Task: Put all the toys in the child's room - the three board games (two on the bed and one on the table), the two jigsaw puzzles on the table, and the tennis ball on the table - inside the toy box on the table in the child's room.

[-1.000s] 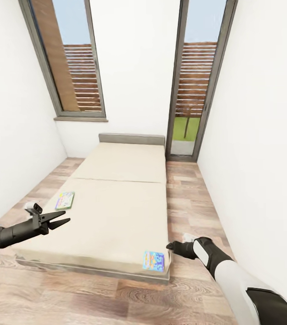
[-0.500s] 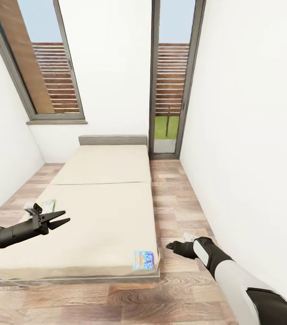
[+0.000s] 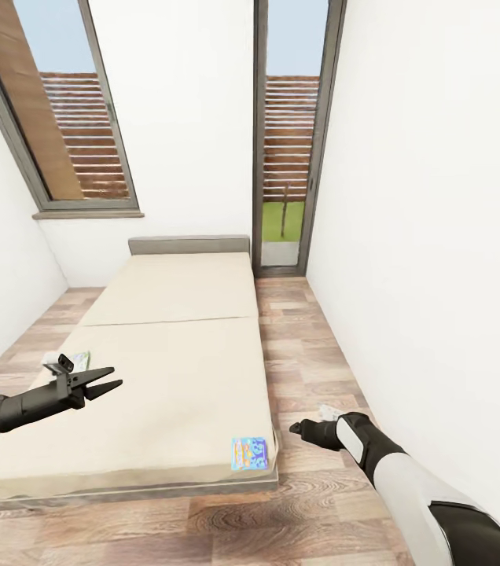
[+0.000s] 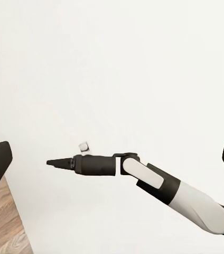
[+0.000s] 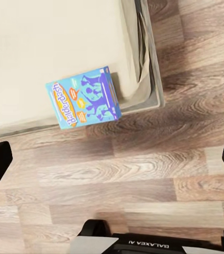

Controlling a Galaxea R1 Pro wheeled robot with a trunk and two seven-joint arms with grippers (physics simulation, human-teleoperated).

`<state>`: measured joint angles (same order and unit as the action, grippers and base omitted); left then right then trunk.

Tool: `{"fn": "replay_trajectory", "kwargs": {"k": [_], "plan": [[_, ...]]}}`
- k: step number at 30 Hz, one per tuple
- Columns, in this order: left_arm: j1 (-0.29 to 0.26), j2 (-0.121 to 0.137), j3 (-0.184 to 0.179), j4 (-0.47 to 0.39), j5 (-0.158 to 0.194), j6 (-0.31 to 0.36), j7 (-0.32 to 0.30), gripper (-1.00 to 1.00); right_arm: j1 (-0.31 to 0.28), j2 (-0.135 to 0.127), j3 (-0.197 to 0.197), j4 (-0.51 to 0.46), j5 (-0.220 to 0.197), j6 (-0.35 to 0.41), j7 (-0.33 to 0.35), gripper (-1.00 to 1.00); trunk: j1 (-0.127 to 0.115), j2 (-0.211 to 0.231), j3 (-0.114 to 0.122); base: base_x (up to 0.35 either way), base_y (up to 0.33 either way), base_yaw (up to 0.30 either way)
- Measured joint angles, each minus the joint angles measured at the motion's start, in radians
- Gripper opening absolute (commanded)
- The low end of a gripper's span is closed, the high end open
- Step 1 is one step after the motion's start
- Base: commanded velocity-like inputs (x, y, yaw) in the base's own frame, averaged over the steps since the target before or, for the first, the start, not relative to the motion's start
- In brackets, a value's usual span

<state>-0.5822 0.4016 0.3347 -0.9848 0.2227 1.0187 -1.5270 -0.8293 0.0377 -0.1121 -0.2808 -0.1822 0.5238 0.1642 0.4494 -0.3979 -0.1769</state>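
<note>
From the head view, the left gripper (image 3: 111, 380) hangs over the bed (image 3: 171, 369) with its fingers spread and holding nothing; a green-bordered game (image 3: 79, 361) lies just behind it, half hidden. The right gripper (image 3: 295, 429) hovers over the floor (image 3: 313, 346), just beside the blue game (image 3: 250, 453) at the bed's corner; its jaws are wide open. The right wrist view shows that box (image 5: 84, 97) overhanging the mattress edge, lettered "Balderdash". The left wrist view shows the right arm (image 4: 143, 177) against a white wall (image 4: 112, 63).

White-shelled arms (image 3: 407, 479), black joints, pointed black gripper (image 3: 102, 380) fingers.
</note>
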Motion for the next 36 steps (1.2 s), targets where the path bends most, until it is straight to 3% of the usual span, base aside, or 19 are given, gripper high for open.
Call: {"fn": "replay_trajectory", "kwargs": {"k": [36], "plan": [[0.000,0.000,0.000,0.000,0.000,0.000,0.000,1.00,0.000,0.000,-0.001,-0.002,0.000,-0.001,0.000,1.00,0.000,0.000,-0.005,0.000,0.063,0.018]]}}
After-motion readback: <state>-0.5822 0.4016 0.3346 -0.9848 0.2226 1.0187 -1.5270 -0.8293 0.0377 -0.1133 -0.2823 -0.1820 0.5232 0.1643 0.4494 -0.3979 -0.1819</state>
